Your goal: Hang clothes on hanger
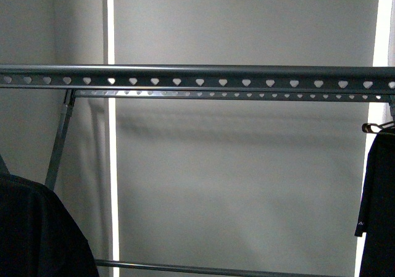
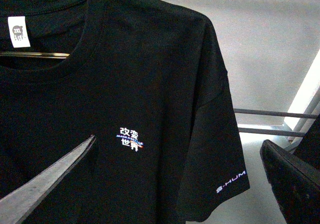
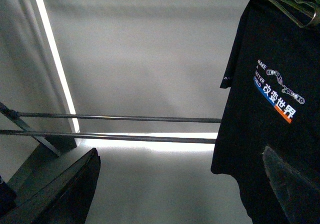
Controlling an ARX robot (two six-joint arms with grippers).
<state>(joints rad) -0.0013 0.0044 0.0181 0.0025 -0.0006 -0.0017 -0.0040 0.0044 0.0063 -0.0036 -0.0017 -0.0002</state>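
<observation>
A black short-sleeved T-shirt (image 2: pixel 150 84), with a small white chest print and white lettering at the sleeve hem, hangs on a thin wire hanger (image 2: pixel 35 55). The hanger's bar shows through the neck opening, square in front of the left wrist camera. From the front the same garment (image 1: pixel 31 227) is a dark mass at lower left, well below the long grey rail (image 1: pixel 197 76) with its row of heart-shaped holes. What holds it up is out of frame. The left jaws stand wide apart with nothing between them; the shirt lies beyond them, and contact cannot be told.

The right jaws, likewise wide and empty, look across the rack's two lower bars (image 3: pixel 115 117). Beyond the bars a second black shirt (image 3: pixel 270 59) bears a larger "MAKE A BETTER WORLD" print and hangs from its own hanger (image 3: pixel 295 4). From the front this shirt shows at the rack's far right end (image 1: pixel 378 197).

The step in hand appears to be the reach for the T-shirt, which is not yet on the rail. The next move likely calls for the left jaws to close on the wire hanger near its neck rather than on loose cloth. A high lift would then carry the hook over the rail's free middle span. The hook itself is unseen, so its facing cannot be judged.
</observation>
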